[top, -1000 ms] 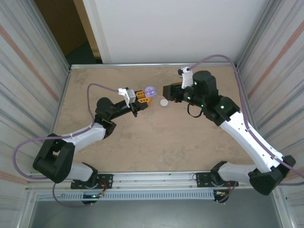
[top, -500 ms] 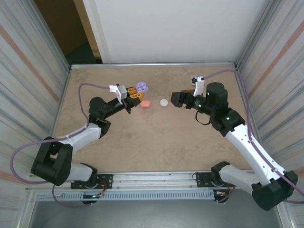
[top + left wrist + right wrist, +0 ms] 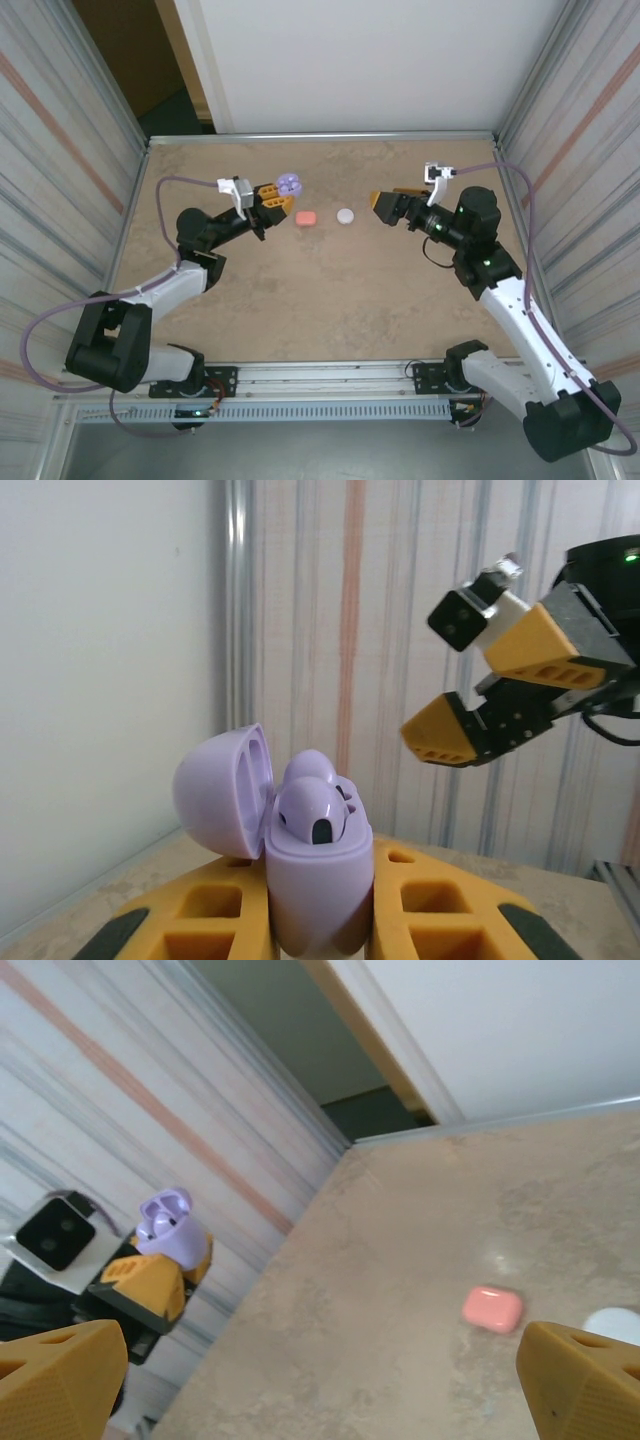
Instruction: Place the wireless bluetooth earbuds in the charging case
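Note:
My left gripper is shut on the lower body of an open purple charging case, held upright above the table. Close up, the case has its lid swung to the left, and two purple earbuds sit in its wells. My right gripper hangs open and empty well to the right, its fingers facing the case. From the right wrist, the purple case shows far left atop the left gripper's fingers.
A shut pink case and a shut white case lie on the table between the grippers; the pink case and white case also show from the right wrist. Striped and white walls enclose the table.
The left arm has drawn back leftward with the purple case. The right gripper has withdrawn to the right, away from the case. The pink case is now uncovered.

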`<state>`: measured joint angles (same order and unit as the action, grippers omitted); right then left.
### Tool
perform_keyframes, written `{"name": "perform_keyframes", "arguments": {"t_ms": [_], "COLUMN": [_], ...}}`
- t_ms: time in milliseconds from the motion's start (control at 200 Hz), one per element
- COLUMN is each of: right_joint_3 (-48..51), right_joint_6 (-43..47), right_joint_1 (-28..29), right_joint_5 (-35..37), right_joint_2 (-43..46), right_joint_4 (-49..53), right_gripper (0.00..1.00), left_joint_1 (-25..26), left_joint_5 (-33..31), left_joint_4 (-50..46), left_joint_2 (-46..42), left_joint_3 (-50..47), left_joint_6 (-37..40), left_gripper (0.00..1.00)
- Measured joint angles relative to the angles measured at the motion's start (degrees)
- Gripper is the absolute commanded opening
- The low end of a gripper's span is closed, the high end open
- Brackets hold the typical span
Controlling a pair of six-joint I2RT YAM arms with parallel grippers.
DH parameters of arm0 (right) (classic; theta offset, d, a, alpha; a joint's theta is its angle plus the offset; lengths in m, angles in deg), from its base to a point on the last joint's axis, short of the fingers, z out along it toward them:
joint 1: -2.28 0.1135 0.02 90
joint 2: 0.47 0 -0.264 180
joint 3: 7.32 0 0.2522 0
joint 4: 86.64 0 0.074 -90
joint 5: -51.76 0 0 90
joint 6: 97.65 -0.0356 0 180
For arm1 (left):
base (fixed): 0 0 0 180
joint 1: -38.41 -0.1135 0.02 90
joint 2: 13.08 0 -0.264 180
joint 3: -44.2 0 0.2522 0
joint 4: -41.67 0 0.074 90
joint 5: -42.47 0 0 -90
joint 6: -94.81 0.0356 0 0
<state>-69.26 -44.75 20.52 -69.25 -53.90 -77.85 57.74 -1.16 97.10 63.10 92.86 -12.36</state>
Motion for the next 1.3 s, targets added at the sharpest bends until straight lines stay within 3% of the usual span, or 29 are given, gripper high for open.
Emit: {"name": "perform_keyframes", "arguments": {"t_ms": [386,762,1303], "right_joint_3": [-2.01,-7.21,-10.73], "right_joint_6": [-5.75,-4.87,-1.42], "right_joint_1": [2.19,8.46,13.70], "right_joint_5": [-11.08,-13.90,-14.32], "right_joint_2": [-6.86,-11.82,-15.21], "right_joint_4": [-11.37,-13.77,-13.46], "right_gripper": [0.99,0.99,0.99], "left_joint_1": [0.33,4.76,5.18], "left_joint_5": [7.39,11.47,12.68], "left_joint_4": [5.68,7.89,9.09], "left_joint_2": [0.13,3.15,5.07], "left_joint_3": [1.66,5.60,6.64], "left_joint_6": [-5.51,-6.95,-7.15], "left_gripper": [0.00,0.00,0.00]}}
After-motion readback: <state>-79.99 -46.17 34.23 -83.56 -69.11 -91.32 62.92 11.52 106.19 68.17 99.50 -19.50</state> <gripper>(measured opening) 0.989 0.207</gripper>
